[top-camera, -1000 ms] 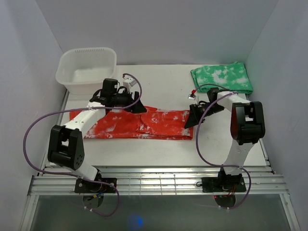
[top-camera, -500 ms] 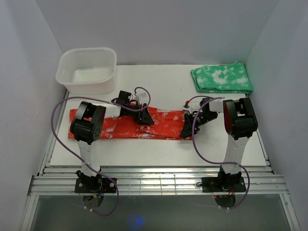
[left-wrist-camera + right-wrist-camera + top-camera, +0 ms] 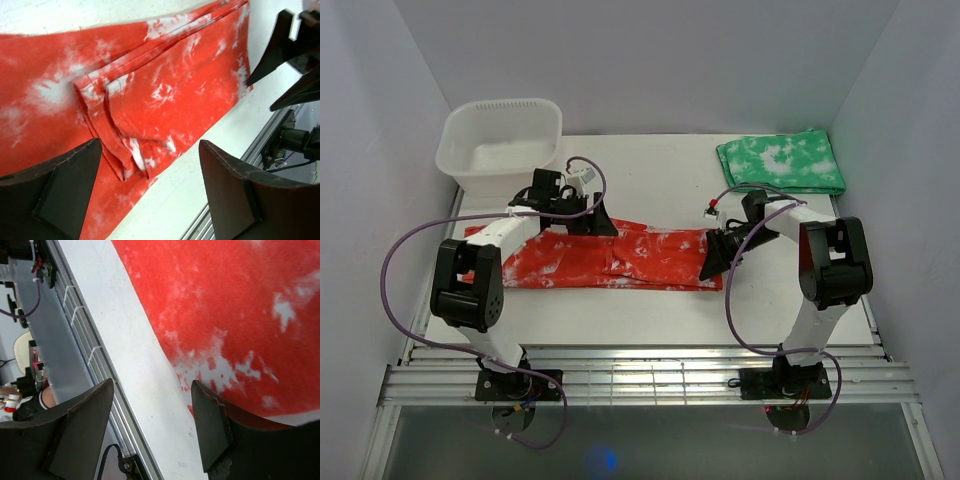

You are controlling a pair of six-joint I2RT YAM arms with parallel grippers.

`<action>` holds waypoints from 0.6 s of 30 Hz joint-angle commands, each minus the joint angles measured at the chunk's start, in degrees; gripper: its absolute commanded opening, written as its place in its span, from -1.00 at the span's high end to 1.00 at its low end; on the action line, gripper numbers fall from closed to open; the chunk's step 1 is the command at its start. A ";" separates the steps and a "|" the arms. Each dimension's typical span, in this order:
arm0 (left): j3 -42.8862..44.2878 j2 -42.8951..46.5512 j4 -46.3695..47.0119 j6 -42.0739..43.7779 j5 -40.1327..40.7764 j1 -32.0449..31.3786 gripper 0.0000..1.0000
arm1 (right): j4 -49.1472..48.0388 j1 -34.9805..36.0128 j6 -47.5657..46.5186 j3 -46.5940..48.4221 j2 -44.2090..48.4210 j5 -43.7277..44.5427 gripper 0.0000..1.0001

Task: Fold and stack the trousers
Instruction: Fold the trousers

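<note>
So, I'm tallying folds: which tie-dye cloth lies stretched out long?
The red-orange trousers, long across the middle; the green cloth sits folded compactly at the far right.

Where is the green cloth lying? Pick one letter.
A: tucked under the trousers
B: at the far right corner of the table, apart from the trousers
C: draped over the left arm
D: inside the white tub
B: the green cloth lies folded at the far right corner of the table, clear of the trousers, and the tub shows no green in it.
</note>
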State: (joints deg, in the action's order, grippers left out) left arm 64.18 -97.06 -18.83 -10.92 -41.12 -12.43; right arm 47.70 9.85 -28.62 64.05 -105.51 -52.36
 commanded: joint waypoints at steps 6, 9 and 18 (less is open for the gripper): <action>-1.87 -6.55 -3.59 -0.77 4.39 -0.67 -0.78 | 0.55 -3.43 1.02 2.92 1.28 5.51 -0.42; -1.70 -8.93 -2.88 -1.03 3.86 -0.84 -0.71 | 0.81 -4.66 0.85 3.62 1.63 6.21 -0.43; -0.46 -10.52 -0.86 -1.83 -3.09 -1.72 -0.35 | 1.34 -5.54 0.58 3.71 0.14 5.87 -0.44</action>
State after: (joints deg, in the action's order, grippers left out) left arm 62.98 -107.39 -19.90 -12.58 -41.60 -12.93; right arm 48.03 4.34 -27.75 66.24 -104.97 -46.17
